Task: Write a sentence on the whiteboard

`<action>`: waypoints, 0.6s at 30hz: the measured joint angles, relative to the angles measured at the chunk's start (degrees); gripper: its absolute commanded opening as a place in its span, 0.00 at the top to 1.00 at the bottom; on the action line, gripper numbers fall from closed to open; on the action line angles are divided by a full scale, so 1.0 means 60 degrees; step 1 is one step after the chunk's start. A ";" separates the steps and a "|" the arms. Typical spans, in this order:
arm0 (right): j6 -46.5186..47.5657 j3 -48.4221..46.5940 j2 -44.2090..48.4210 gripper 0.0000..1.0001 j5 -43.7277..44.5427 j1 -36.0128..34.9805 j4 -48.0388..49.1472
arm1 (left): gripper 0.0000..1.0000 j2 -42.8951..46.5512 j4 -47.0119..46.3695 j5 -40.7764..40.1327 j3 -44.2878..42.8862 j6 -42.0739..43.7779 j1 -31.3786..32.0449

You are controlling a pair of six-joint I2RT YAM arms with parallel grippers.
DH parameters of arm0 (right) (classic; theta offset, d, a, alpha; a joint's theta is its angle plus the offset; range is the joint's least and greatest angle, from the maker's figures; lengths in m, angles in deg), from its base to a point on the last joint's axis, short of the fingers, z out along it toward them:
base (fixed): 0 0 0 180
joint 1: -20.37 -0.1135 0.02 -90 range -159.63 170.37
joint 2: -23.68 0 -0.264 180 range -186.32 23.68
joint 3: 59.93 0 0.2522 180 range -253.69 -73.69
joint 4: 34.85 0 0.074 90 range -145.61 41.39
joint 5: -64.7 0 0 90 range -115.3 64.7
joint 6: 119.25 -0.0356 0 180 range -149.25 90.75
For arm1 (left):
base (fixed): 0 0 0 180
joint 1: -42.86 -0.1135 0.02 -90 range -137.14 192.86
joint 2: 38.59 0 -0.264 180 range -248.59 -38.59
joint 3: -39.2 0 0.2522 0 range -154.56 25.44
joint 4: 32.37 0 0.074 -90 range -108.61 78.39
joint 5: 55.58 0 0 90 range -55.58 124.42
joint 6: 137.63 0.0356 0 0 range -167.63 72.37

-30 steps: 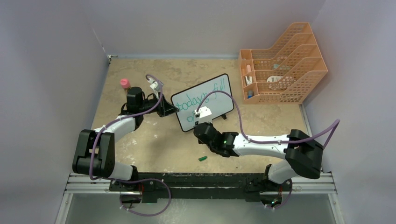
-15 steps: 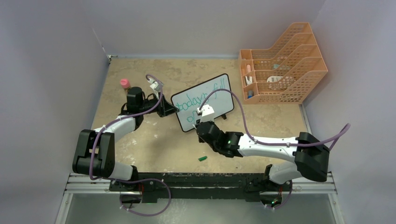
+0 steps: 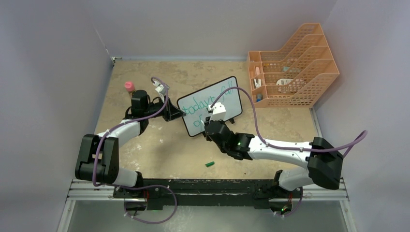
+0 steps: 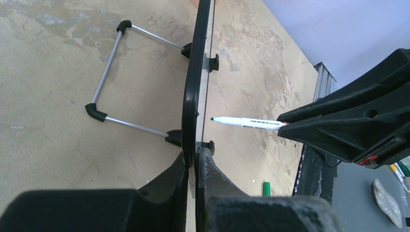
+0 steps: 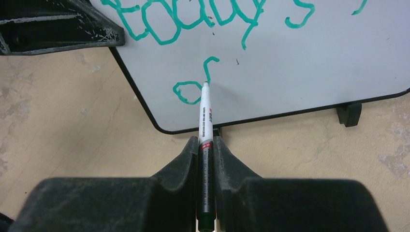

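Whiteboard (image 3: 231,102): mid-table, propped on feet, left edge clamped in closed left gripper (image 4: 196,162)
Right gripper (image 5: 207,145): closed on marker (image 5: 205,113), tip at second line
Teal writing: "today's" legible, word to right unclear; below, "o" plus hooked stroke
Sentence judged partway, more words left
Marker print: too small to read

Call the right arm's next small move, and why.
Probably draw the tip a little further down to finish the stem: the right pincer, shut on the white marker pen, has its tip at the end of a half-drawn green "f" on the small black-framed whiteboard, whose edge the left pincer clamps.
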 measured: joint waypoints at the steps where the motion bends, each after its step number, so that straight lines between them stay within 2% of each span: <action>1: 0.0011 -0.0015 -0.0036 1.00 0.0004 0.0015 0.0036 | 1.00 0.0000 0.0004 0.0000 0.0000 0.0000 0.0000; 18: 0.0211 -0.0226 -0.0368 1.00 -0.0127 0.0058 0.0353 | 1.00 0.0000 0.0004 0.0000 0.0000 0.0000 0.0000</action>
